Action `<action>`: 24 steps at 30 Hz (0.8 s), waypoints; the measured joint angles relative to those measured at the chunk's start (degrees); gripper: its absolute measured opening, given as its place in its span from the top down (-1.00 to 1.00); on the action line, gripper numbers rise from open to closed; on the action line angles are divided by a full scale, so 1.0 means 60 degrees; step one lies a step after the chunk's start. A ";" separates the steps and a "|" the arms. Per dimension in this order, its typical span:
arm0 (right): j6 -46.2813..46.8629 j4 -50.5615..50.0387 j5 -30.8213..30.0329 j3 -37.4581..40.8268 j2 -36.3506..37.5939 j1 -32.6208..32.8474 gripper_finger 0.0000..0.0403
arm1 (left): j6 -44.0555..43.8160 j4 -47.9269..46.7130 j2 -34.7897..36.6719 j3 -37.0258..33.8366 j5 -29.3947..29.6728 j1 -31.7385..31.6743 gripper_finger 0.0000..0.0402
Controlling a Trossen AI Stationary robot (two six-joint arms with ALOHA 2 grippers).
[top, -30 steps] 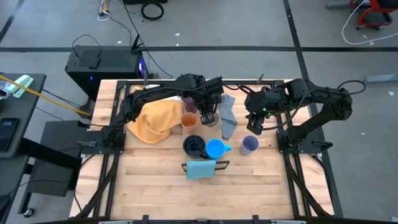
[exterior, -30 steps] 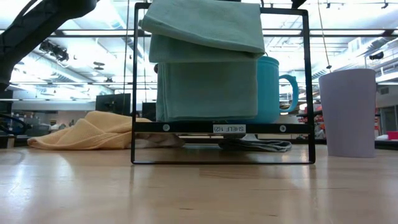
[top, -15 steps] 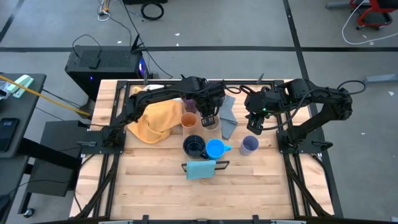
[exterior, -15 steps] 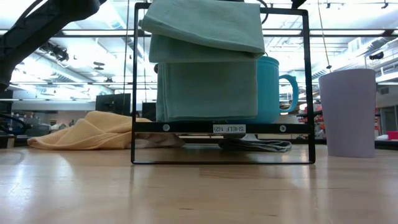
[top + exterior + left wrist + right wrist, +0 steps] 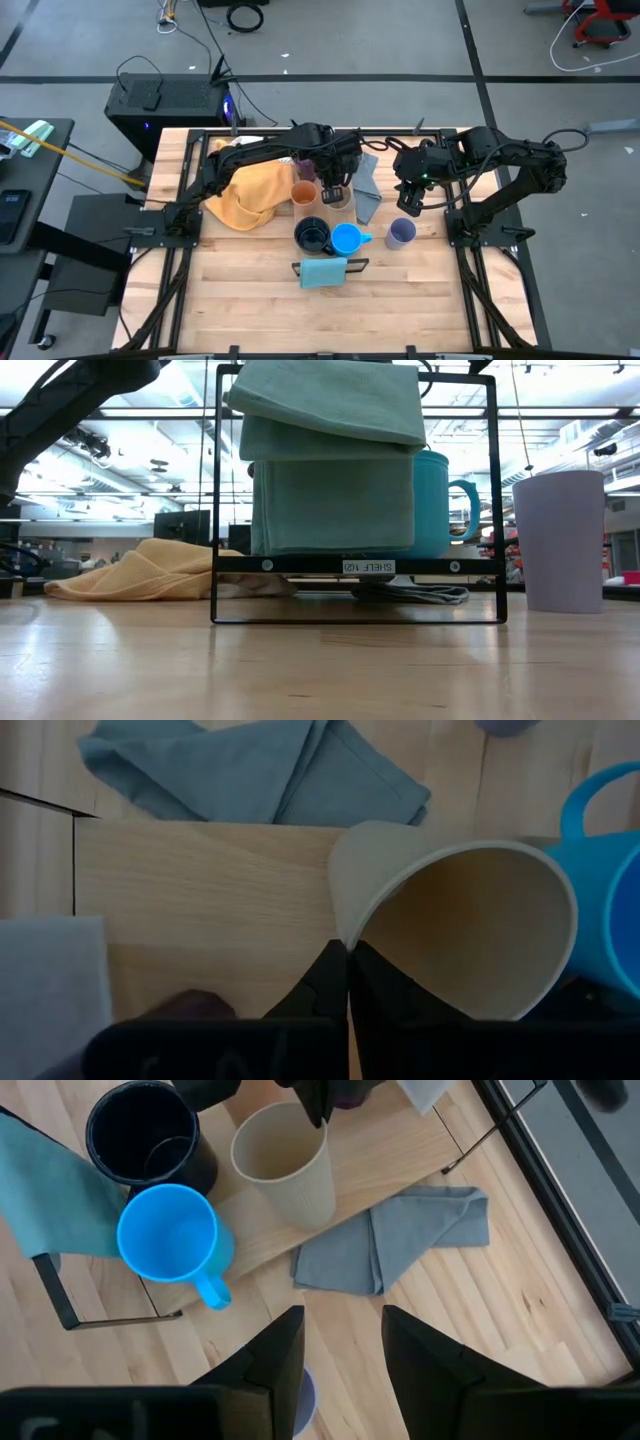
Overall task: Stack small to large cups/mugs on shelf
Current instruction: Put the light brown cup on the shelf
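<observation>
The beige cup stands on the light-wood shelf plank, and my left gripper is shut on its rim. On the near side of it are the navy mug and the bright blue mug. The orange cup stands beside the beige cup toward the table's left. The lavender cup stands on the table, with my right gripper open above its far side. A bit of the dark purple tumbler shows beside the left arm. My left gripper pinches the beige cup's wall at the rim, one finger outside and the other on the inner side. The fingers come from above, pointing down, at the rim's far side. The cup's base rests on the plank.
A yellow cloth lies on the table's left part and a grey cloth lies beside the plank. A black wire rack carrying a folded teal cloth is the shelf's near end, around the table's middle.
My left arm has stretched a little farther out and its wrist has sunk slightly over the beige cup. The cups and my right arm have kept their places.
</observation>
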State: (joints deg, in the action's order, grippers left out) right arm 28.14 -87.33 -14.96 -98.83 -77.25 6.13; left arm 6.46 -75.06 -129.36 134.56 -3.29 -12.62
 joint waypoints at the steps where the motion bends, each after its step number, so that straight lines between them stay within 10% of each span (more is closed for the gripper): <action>1: 0.0000 0.0000 0.0000 0.0000 0.0000 0.0000 0.30 | 0.0040 0.0002 0.0000 0.0000 0.0001 0.0000 0.97; 24: 0.0000 0.0000 0.0002 0.0000 0.0000 0.0000 0.30 | 0.0296 -0.0106 0.0000 0.0000 0.0066 -0.0098 0.97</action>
State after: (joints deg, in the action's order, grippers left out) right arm 28.14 -87.33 -14.94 -98.83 -77.25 6.13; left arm 8.23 -75.70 -129.36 134.56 -2.90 -13.21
